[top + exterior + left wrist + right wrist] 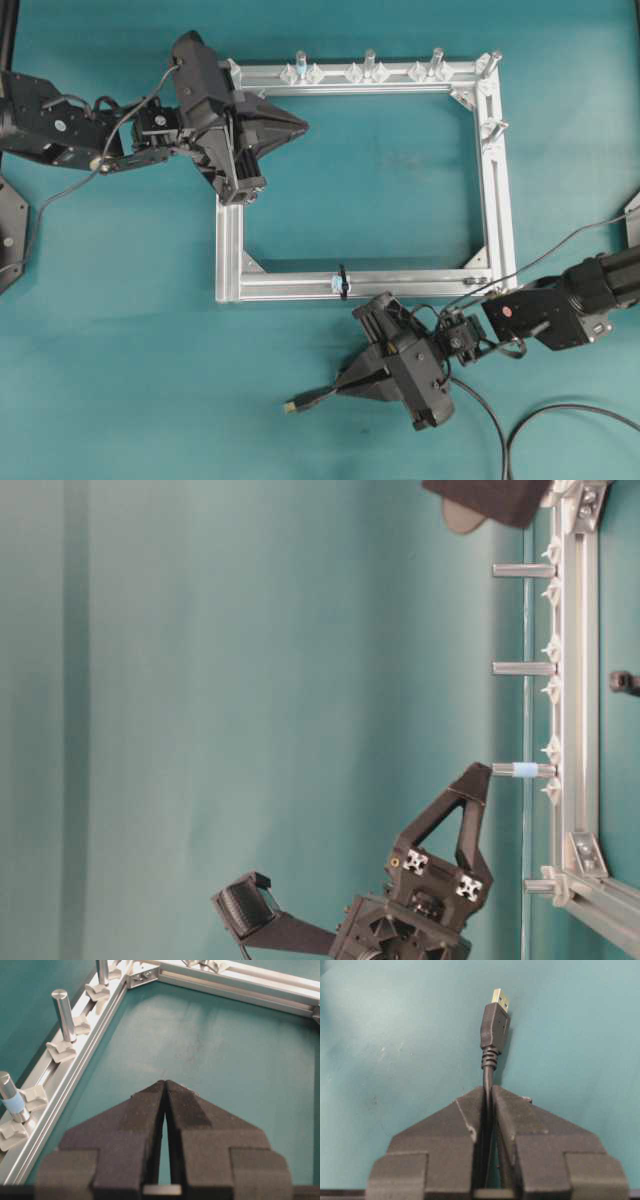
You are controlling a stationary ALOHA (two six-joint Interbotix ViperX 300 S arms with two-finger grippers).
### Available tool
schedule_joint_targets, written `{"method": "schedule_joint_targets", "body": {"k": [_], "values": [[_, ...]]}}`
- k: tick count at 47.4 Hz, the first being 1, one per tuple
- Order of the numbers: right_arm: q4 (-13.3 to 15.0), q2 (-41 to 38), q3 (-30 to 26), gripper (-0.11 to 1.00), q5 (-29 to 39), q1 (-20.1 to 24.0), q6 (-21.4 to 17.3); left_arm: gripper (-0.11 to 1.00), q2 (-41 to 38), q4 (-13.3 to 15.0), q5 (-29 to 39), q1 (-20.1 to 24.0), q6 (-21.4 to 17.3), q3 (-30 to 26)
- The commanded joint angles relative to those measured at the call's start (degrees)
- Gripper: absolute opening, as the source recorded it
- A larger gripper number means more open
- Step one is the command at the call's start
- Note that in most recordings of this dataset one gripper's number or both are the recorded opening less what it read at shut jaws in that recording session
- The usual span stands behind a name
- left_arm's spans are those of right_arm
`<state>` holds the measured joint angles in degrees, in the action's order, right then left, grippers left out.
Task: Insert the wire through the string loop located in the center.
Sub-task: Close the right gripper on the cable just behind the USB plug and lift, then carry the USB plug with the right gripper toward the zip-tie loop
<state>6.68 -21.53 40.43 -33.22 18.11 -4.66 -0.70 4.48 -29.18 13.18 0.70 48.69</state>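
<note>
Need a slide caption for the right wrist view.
Right hand shut on the wire, USB plug jutting past its fingertips over the teal table.

Left arm: enters from the left edge of the overhead view, wrist level, pointing toward the right. Left gripper [298, 125]: jaws pressed together, tips meeting, nothing between them; the left wrist view shows only a thin slit behind the touching fingertips [150, 1097].

Right arm: enters from the right edge of the overhead view, reaching toward the left, low in that picture. Right gripper [340, 385]: jaws closed on the wire [493, 1035], clamping it just behind the plug, which sticks out past the fingertips [507, 1102] and points left in the overhead view.
</note>
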Motion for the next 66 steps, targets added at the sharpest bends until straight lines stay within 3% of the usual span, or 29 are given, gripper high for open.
{"method": "schedule_joint_targets", "body": {"k": [1,47,66], "values": [[0.1,1.5,-0.6,0.07,0.2,0.1,0.1,0.00,1.4,-0.2,-0.2,-0.3,0.4,-0.4],[0.2,14.9,1.1,0.07,7.1,0.2,0.2,0.00,1.4,-0.2,-0.2,-1.1,0.4,-0.4],[0.2,15.7,1.2,0.07,8.0,0.1,0.3,0.00,1.4,-0.2,-0.2,-1.5,0.4,-0.4]]}}
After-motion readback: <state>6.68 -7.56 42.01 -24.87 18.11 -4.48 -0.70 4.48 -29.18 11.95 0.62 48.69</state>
